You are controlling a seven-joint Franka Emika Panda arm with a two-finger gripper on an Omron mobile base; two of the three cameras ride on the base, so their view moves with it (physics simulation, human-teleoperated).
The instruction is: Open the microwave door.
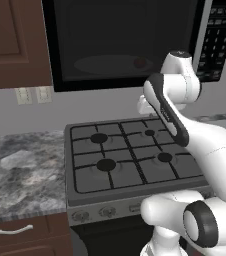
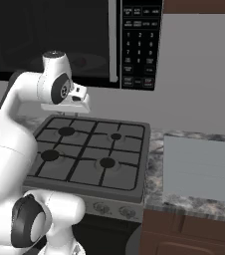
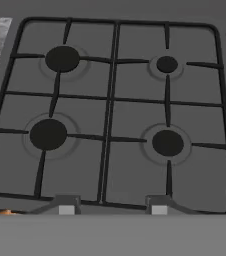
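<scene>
The white arm rises from its base, bends at a dark-jointed elbow and folds over at the wrist, so the hand (image 3: 113,207) points down. Its two fingertips (image 3: 66,209) stand well apart, holding nothing.

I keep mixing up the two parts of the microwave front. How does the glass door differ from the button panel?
The dark-tinted glass microwave door is wide and see-through; the black keypad panel is narrow, tall and opaque. The door is plain with a silver-grey handle strip along its edge; the keypad carries rows of buttons. Both are dark and sit flush, with the door shut.
</scene>
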